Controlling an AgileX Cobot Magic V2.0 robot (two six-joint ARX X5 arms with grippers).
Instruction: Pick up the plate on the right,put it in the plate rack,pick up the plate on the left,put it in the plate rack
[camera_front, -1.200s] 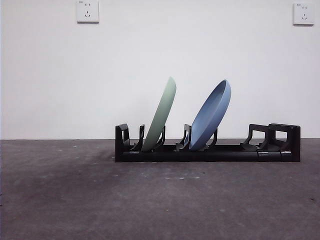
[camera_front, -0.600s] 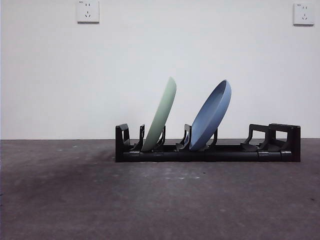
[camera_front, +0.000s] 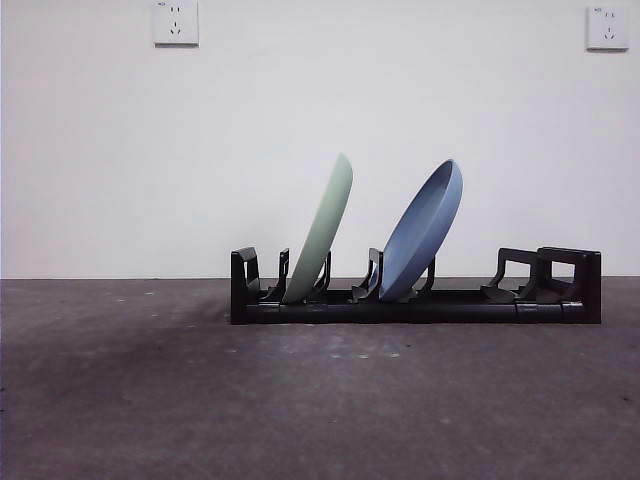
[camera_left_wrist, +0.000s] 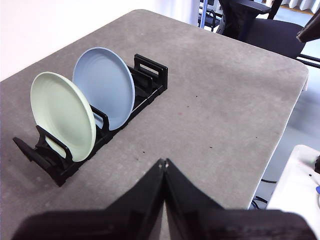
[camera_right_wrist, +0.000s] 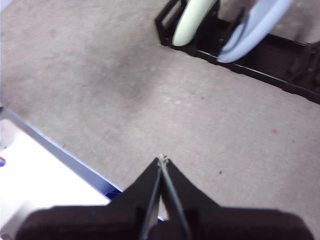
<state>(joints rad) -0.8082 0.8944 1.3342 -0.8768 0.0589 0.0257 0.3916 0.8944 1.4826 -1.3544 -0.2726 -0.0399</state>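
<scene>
The long black plate rack (camera_front: 415, 300) stands on the grey table with two plates leaning in its slots. A pale green plate (camera_front: 322, 228) sits toward the left end and a blue plate (camera_front: 422, 230) in the middle. The left wrist view shows the rack (camera_left_wrist: 55, 162), the green plate (camera_left_wrist: 62, 115) and the blue plate (camera_left_wrist: 105, 87) from above. My left gripper (camera_left_wrist: 163, 162) is shut and empty, well back from the rack. My right gripper (camera_right_wrist: 161, 160) is also shut and empty, over bare table, with the rack (camera_right_wrist: 270, 55) far ahead. Neither arm appears in the front view.
The right end of the rack has free dividers (camera_front: 520, 275). A table edge (camera_left_wrist: 280, 130) runs near the left gripper, with a chair (camera_left_wrist: 265, 30) beyond it. A white surface with a blue rim (camera_right_wrist: 45, 170) lies beside the table near the right gripper.
</scene>
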